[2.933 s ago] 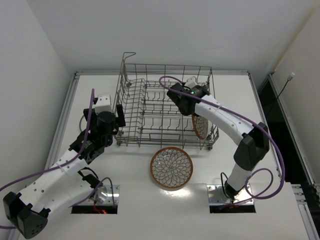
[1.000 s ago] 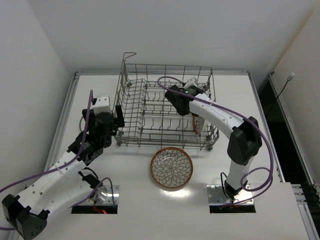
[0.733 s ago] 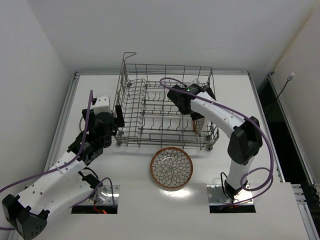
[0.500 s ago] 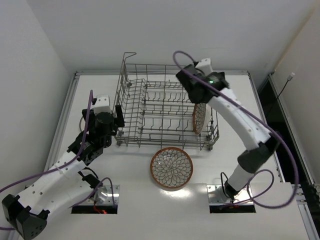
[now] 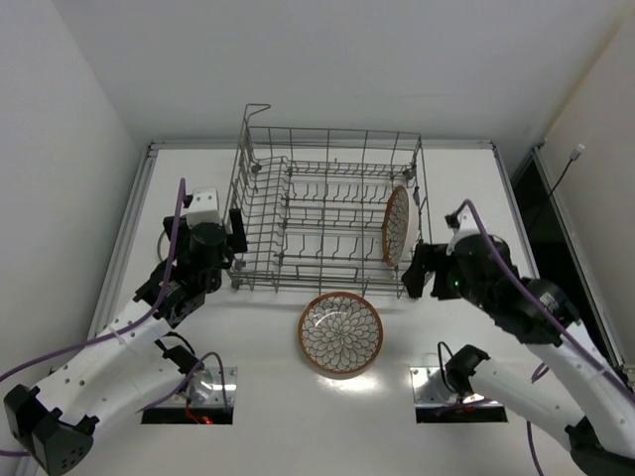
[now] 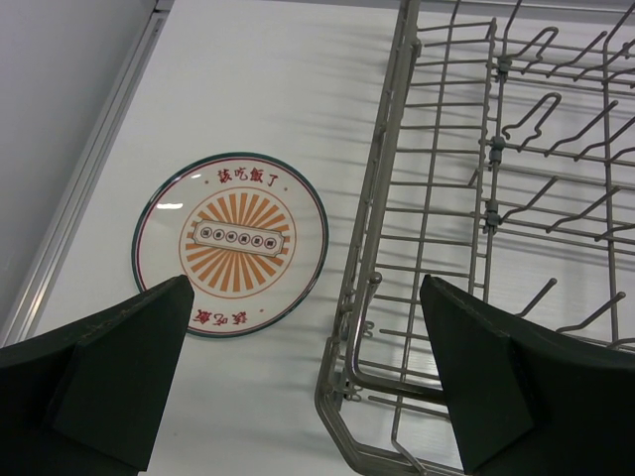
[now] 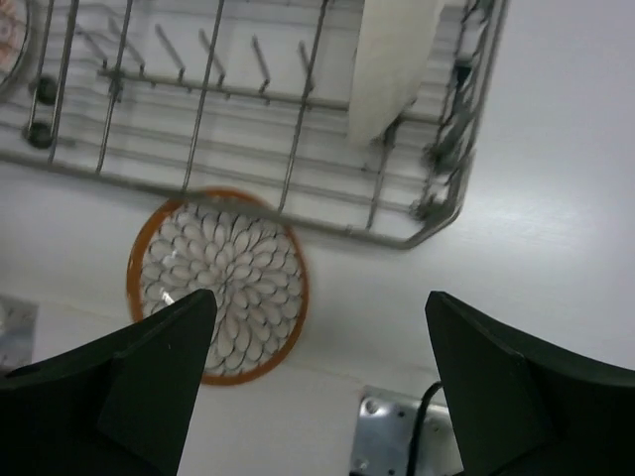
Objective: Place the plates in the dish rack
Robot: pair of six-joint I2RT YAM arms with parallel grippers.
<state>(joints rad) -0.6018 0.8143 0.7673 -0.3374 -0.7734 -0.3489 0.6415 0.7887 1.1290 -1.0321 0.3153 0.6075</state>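
Note:
The grey wire dish rack [image 5: 327, 213] stands at the back middle of the table. One brown-rimmed petal plate [image 5: 397, 226] stands on edge between the tines at the rack's right end; the right wrist view shows it as a pale edge [image 7: 392, 64]. A second brown-rimmed plate [image 5: 340, 333] [image 7: 218, 288] lies flat in front of the rack. The white plate with the orange sunburst [image 6: 230, 243] lies flat left of the rack [image 6: 476, 198]. My right gripper [image 5: 419, 273] [image 7: 318, 297] hovers open and empty off the rack's near right corner. My left gripper [image 5: 236, 233] [image 6: 307, 283] is open and empty above the rack's near left corner.
Metal base plates [image 5: 444, 387] [image 5: 203, 395] sit at the near table edge; one shows in the right wrist view [image 7: 397, 436]. A raised rail [image 6: 89, 178] runs along the table's left side. White walls close in on the left, back and right.
My right gripper opened, let go of the plate now standing in the rack, lifted out and pulled back toward the near right. The left arm has not moved.

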